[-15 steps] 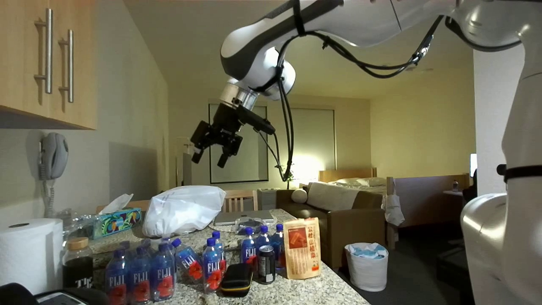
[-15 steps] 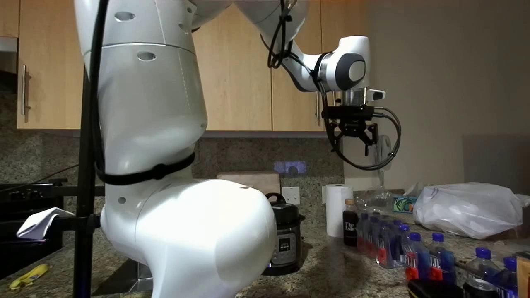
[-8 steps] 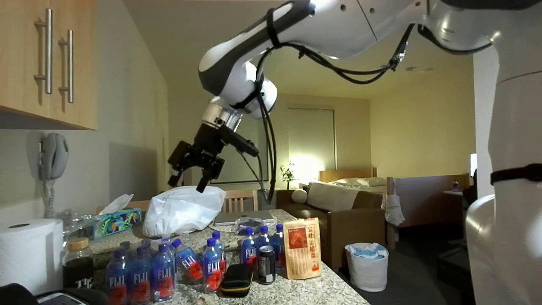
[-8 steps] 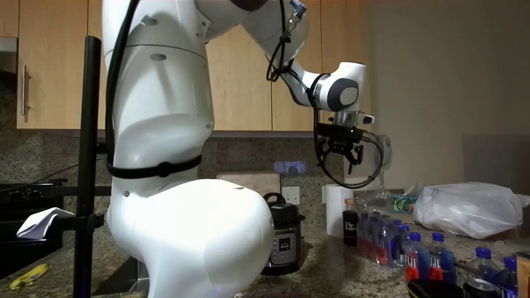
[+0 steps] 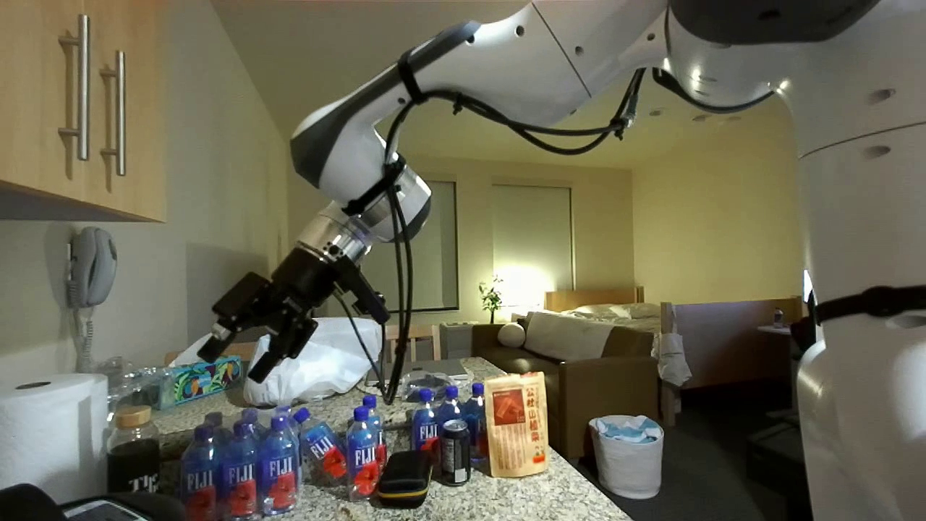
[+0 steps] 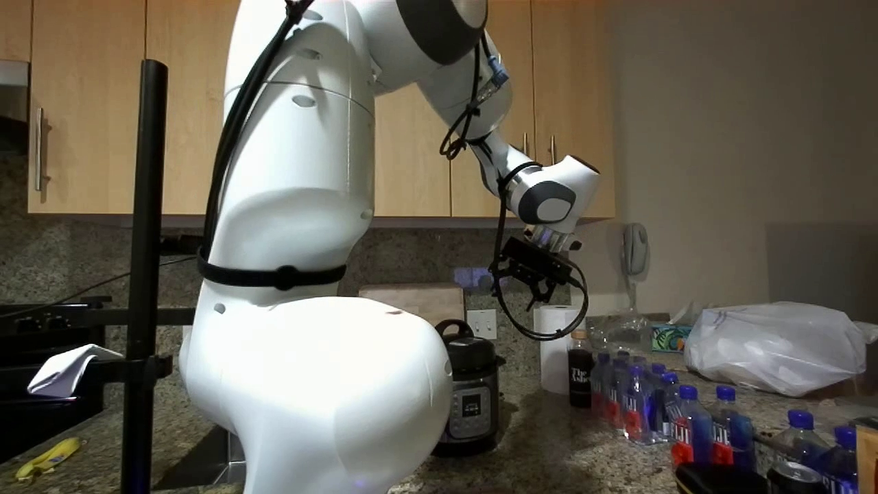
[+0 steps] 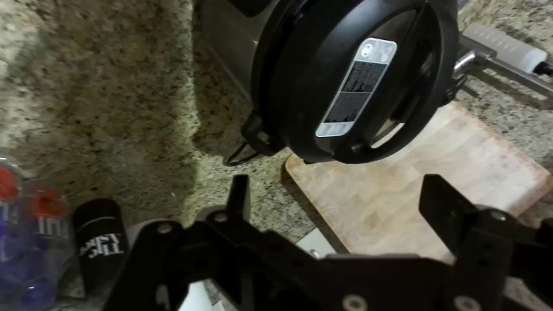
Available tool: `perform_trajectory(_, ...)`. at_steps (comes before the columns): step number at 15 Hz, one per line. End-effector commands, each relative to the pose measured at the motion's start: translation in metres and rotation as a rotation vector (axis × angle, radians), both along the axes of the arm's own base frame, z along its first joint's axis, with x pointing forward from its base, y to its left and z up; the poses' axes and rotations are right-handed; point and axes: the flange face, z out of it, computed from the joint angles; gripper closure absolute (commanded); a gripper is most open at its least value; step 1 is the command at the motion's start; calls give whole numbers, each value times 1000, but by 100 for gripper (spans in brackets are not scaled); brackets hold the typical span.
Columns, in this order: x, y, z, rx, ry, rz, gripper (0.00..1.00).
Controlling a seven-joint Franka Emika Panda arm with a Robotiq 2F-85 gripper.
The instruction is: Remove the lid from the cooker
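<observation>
The black domed lid (image 7: 298, 90) sits on the silver cooker (image 7: 231, 43) in the wrist view, with a label on top and a large loop handle (image 7: 425, 123). In an exterior view the lid (image 6: 473, 355) is on the cooker (image 6: 475, 415) on the counter, partly hidden by the robot's base. Part of the lid (image 5: 155, 505) shows at the bottom left corner in an exterior view. My gripper (image 7: 337, 179) is open and empty, its fingers wide apart. In the exterior views the gripper (image 5: 235, 365), also seen here (image 6: 519, 293), hangs above the counter, higher than the lid and apart from it.
A wooden board (image 6: 415, 302) leans behind the cooker. A paper towel roll (image 6: 554, 350), a dark bottle (image 6: 579, 370) and several blue-capped bottles (image 6: 638, 405) stand beside it. Cabinets (image 6: 391, 158) hang above. A metal faucet (image 7: 510, 71) is beyond the cooker in the wrist view.
The arm has swung and lowered. The gripper has come down and left in both exterior views, nearer to the cooker, and has tilted. It stays open. The lid and the bottles have not moved.
</observation>
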Motion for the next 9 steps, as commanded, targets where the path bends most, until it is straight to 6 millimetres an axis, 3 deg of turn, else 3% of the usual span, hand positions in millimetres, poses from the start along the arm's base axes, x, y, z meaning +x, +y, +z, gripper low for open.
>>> perform_trajectory(1, 8, 23, -6, 119, -3, 132, 0)
perform_trajectory(2, 1, 17, -3, 65, 0, 71, 0)
perform_trajectory(9, 8, 34, -15, 66, 12, 106, 0)
